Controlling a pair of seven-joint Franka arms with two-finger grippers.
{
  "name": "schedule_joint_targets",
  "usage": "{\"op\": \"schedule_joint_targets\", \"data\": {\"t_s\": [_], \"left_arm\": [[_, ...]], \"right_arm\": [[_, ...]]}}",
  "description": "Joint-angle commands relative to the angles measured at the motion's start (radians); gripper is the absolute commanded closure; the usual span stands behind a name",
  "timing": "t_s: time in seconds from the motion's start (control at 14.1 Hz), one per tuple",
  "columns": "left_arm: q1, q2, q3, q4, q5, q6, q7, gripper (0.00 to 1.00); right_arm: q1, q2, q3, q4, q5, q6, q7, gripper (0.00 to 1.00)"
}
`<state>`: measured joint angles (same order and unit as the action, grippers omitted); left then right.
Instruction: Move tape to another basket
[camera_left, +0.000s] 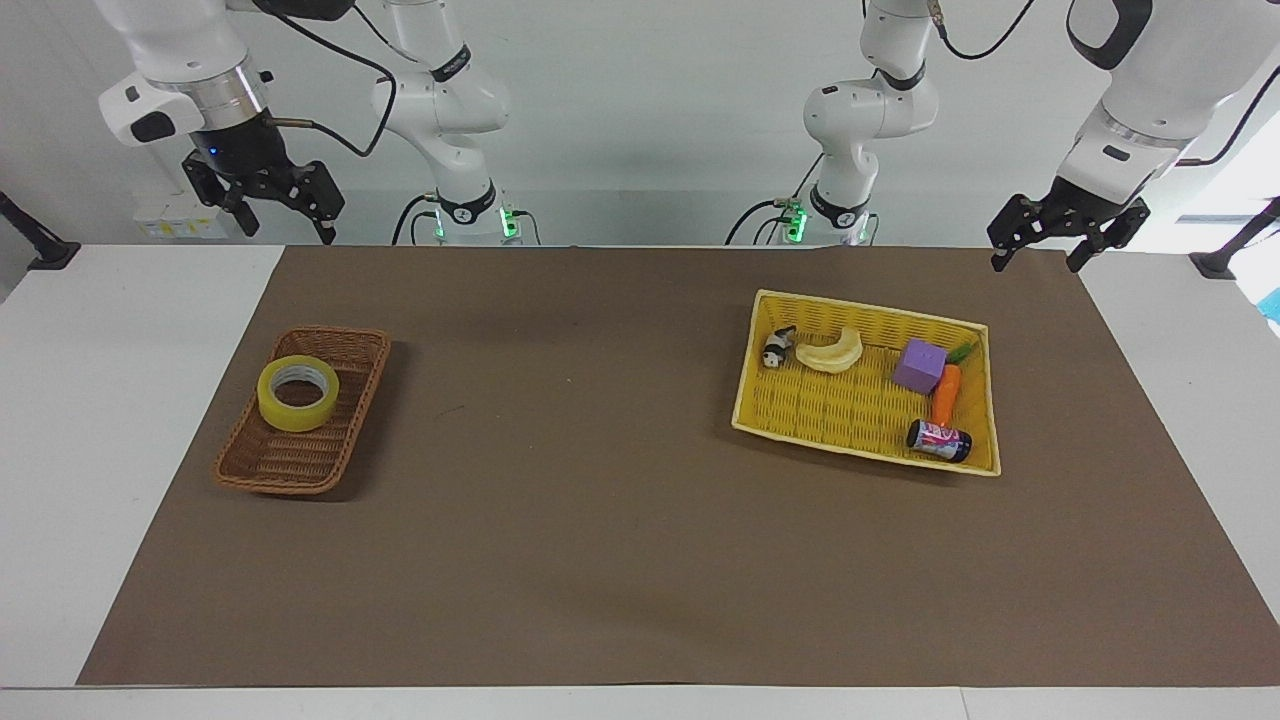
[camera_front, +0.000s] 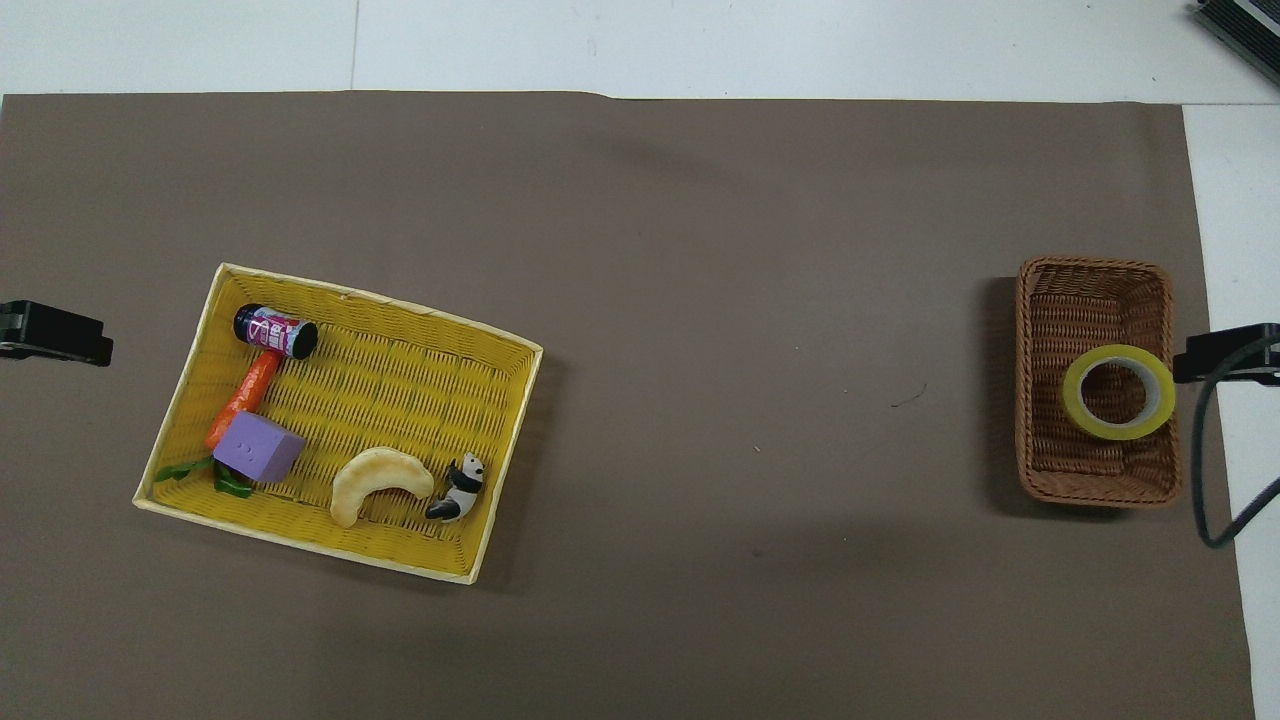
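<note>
The yellow tape (camera_left: 298, 392) lies flat in the small brown wicker basket (camera_left: 283, 462) at the right arm's end of the table; it also shows in the overhead view (camera_front: 1118, 392) inside that basket (camera_front: 1094, 300). My right gripper (camera_left: 287, 228) is open and empty, raised high over the mat's side at the right arm's end, well apart from the basket; its tip shows in the overhead view (camera_front: 1226, 353). My left gripper (camera_left: 1036, 262) is open and empty and waits high over the middle of the mat's side at the left arm's end; it also shows in the overhead view (camera_front: 56, 335).
A larger yellow woven basket (camera_left: 850, 412) toward the left arm's end holds a banana (camera_left: 832, 352), a purple block (camera_left: 919, 365), a carrot (camera_left: 946, 392), a small can (camera_left: 938, 440) and a panda figure (camera_left: 776, 349). A brown mat (camera_left: 600, 500) covers the table.
</note>
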<state>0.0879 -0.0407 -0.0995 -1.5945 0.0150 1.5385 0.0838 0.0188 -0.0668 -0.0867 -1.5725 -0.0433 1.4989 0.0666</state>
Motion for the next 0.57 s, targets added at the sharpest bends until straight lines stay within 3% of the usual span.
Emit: {"op": "schedule_joint_targets", "data": {"t_s": [0.0,0.5], "left_arm": [[0.007,-0.001,-0.003,0.014,-0.003,-0.011,-0.007,0.0],[0.007,-0.001,-0.003,0.014,-0.003,-0.011,-0.007,0.0]], "right_arm": [[-0.01,0.001,0.007,0.008,0.014,-0.028,0.019,0.0],[-0.011,-0.008,0.005,-0.023,-0.018,0.024,-0.001,0.0]]}}
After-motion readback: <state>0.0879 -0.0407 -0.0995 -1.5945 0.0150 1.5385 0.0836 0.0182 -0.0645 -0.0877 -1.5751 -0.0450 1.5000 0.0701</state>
